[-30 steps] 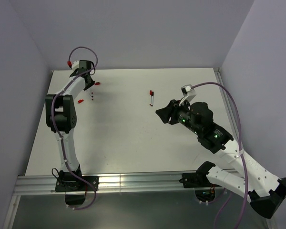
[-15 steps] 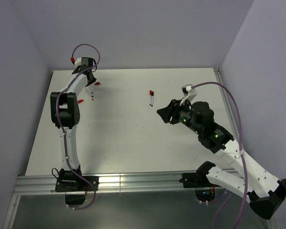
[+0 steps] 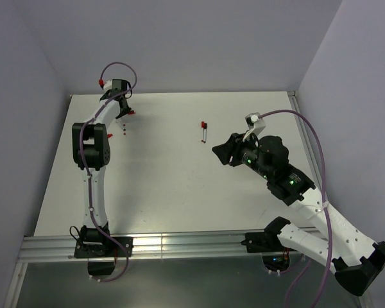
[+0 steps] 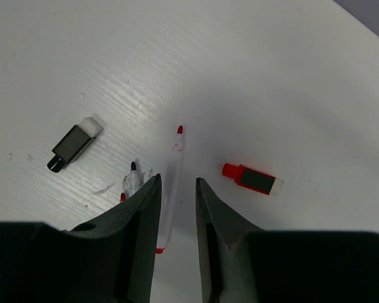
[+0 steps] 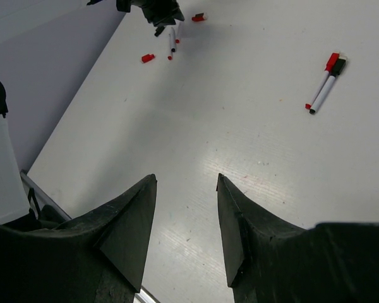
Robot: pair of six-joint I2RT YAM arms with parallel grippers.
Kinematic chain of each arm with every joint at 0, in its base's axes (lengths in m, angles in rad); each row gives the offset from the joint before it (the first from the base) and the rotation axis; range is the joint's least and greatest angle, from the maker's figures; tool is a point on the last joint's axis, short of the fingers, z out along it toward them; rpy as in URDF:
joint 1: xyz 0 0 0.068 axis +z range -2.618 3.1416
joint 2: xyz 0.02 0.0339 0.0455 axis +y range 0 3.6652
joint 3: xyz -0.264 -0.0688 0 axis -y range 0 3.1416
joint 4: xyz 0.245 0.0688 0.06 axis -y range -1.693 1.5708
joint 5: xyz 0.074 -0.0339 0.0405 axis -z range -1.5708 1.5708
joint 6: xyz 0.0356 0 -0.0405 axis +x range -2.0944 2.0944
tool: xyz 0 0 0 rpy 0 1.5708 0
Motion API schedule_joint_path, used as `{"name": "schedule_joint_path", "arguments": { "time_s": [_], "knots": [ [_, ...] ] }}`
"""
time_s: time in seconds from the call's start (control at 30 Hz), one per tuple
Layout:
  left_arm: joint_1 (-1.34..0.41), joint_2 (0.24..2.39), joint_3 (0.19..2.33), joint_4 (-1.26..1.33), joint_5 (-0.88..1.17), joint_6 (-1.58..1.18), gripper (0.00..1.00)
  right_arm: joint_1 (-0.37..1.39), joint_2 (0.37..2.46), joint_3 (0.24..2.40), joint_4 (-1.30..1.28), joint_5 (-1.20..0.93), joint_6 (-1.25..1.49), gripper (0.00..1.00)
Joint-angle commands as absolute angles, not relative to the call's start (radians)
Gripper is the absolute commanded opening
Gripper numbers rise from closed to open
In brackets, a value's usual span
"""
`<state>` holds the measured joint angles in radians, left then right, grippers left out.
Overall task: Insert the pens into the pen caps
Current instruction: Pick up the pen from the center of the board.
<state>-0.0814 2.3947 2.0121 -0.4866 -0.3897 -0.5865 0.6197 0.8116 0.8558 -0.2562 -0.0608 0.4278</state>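
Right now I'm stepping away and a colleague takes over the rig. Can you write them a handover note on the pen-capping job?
Left gripper: open, low over the far left of the table, jaws either side of a red-tipped pen, not closed on it.
Right gripper: open, empty, above mid-table.
Things: a black-tipped pen lies beside the red-tipped one, partly behind a finger. A black cap and a red cap lie loose on either side. Two more pens lie side by side mid-table.
Done: those two look capped, though they are small in view.
Left: grasp the red-tipped pen, cap it, then do the black-tipped one.
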Motion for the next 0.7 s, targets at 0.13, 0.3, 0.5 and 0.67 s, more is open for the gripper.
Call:
{"name": "schedule_joint_path", "arguments": {
  "time_s": [0.13,0.3,0.5,0.67],
  "knots": [
    [-0.072,2.421,2.086,-0.489,-0.374,-0.555,0.34,0.609,0.818,0.844,-0.238,-0.072,0.408,0.51],
    [-0.066,2.428,2.086,-0.495,-0.376,-0.561,0.33,0.606,0.821,0.838,-0.238,-0.075,0.410,0.51],
    [-0.064,2.450,2.094,-0.500,-0.364,-0.554,0.33,0.603,0.821,0.839,-0.241,-0.078,0.410,0.51],
    [-0.063,2.462,2.105,-0.509,-0.359,-0.549,0.33,0.603,0.819,0.836,-0.239,-0.081,0.411,0.50]
  ]
}}
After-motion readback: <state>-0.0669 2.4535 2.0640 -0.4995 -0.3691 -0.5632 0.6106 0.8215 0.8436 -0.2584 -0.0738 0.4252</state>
